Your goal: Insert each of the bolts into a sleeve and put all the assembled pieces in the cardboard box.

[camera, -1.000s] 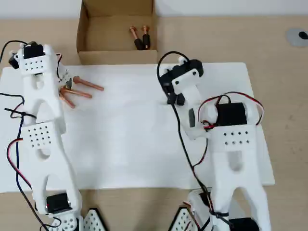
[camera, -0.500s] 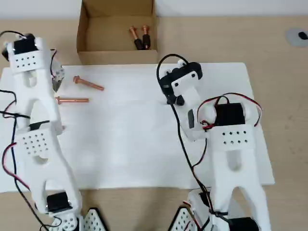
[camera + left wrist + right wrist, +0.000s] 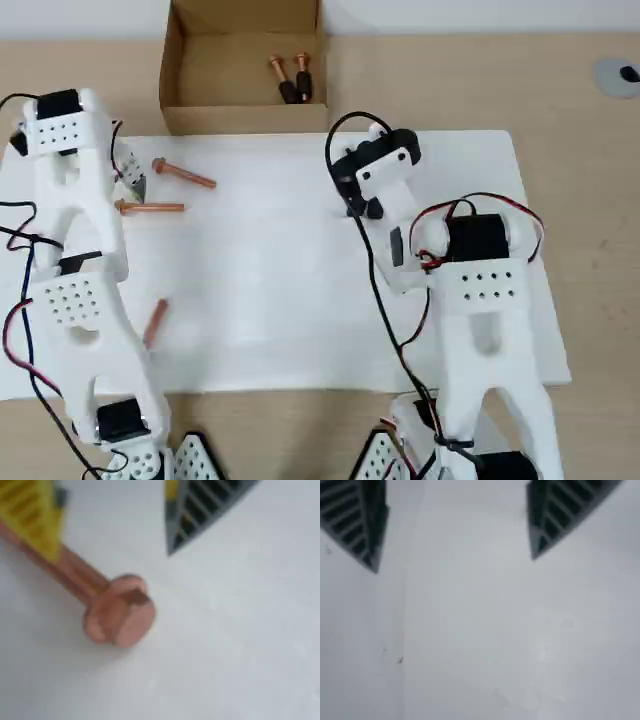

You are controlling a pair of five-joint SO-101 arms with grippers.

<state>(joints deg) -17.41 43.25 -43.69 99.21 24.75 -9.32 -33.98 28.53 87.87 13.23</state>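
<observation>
I count 3 loose bolts on the white sheet [image 3: 300,280] by my left arm [image 3: 85,300]: upper bolt [image 3: 183,174], middle bolt [image 3: 150,207], and lower bolt [image 3: 155,322], partly hidden behind the arm. 2 assembled pieces [image 3: 291,78] lie in the cardboard box [image 3: 172,70]. My left gripper [image 3: 110,554] is spread, 1 finger over the shaft of a blurred bolt [image 3: 117,615]; I can't tell which of the 3. My right gripper [image 3: 454,561] is spread above the sheet.

Copper-toned metal bolts [image 3: 150,207], dull sheen; smooth matt white sheet [image 3: 270,290]; matt brown cardboard box [image 3: 171,62].
</observation>
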